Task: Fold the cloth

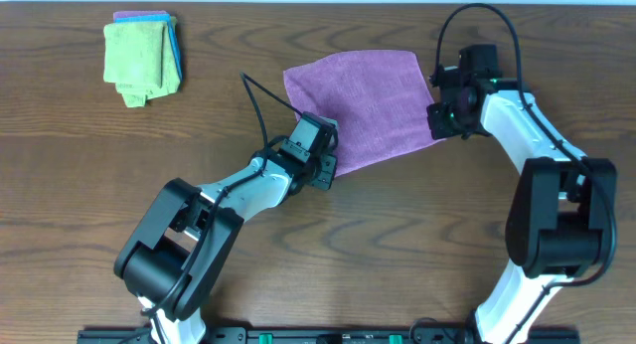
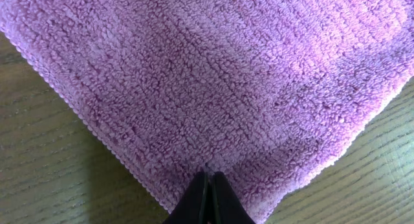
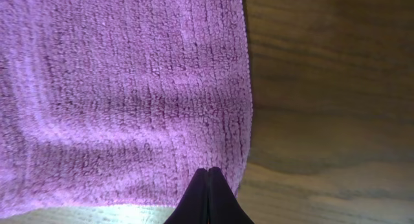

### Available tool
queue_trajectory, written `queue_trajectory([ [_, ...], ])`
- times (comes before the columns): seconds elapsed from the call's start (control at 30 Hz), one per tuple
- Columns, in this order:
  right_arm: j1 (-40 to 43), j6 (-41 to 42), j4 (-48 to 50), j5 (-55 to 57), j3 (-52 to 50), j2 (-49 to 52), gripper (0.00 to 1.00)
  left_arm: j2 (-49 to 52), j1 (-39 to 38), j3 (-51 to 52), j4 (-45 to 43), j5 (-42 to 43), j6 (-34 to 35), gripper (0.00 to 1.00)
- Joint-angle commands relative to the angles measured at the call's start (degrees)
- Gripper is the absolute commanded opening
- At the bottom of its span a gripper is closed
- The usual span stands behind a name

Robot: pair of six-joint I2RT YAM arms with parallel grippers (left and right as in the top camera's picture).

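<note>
Left end effector (image 2: 208,179), right end effector (image 3: 208,175) both clenched on purple cloth (image 1: 363,100) corners. Fold step opening. Next: left stays, right brings its corner leftward.

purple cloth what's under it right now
The purple cloth lies flat on the wooden table, which shows all around it. Anything directly beneath is covered. The left gripper and right gripper rest closed at its near corners.

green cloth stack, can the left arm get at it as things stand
Probably yes, once it lets go: the left gripper is shut on a corner of the purple cloth. Only bare table lies between it and the green cloth stack, which seems within the arm's reach.
</note>
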State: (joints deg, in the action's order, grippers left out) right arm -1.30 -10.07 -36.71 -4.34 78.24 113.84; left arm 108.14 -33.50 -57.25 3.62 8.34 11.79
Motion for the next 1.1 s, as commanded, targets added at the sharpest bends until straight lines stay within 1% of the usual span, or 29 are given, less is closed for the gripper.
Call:
queue_trajectory([
  [0.0,-0.2,0.2,1.2,-0.6,-2.4,-0.2,0.01,1.1,0.0,-0.9,0.5,-0.8,0.0,0.06],
  [0.27,-0.2,0.2,5.2,-0.6,-7.7,-0.2,0.02,1.1,0.0,-0.9,1.0,-0.9,0.0,0.06],
  [0.37,-0.2,0.3,5.2,-0.6,-8.9,-0.2,0.01,1.1,0.0,-0.9,1.4,-1.2,0.0,0.06],
  [0.43,-0.3,1.8,4.2,-0.7,-9.1,-0.2,0.01,1.1,0.1,-0.9,2.4,-1.5,0.0,0.05],
  [0.53,-1.0,3.0,1.9,-4.0,-9.1,-0.3,0.02,1.1,0.2,-0.9,5.4,-3.1,0.0,0.06],
  [0.6,-2.7,3.2,0.0,-6.7,-9.1,-0.2,0.01,1.1,0.2,-0.9,8.6,-7.2,0.0,0.06],
  [0.7,-5.7,4.5,-1.3,-6.6,-9.1,-0.2,0.01,1.1,0.2,-0.9,12.0,-10.7,0.0,0.06],
  [0.9,-12.7,5.8,-3.0,-6.4,-9.1,-0.3,0.01,0.9,0.2,-0.9,19.3,-12.9,0.1,0.06],
  [1.0,-15.1,8.9,-2.9,-3.4,-9.1,-0.3,0.01,0.9,0.2,-0.9,24.4,-15.7,3.0,0.05],
  [1.07,-15.3,9.2,-3.1,-3.2,-9.1,-0.3,0.01,0.9,0.4,-0.9,26.7,-16.9,4.2,0.06],
])
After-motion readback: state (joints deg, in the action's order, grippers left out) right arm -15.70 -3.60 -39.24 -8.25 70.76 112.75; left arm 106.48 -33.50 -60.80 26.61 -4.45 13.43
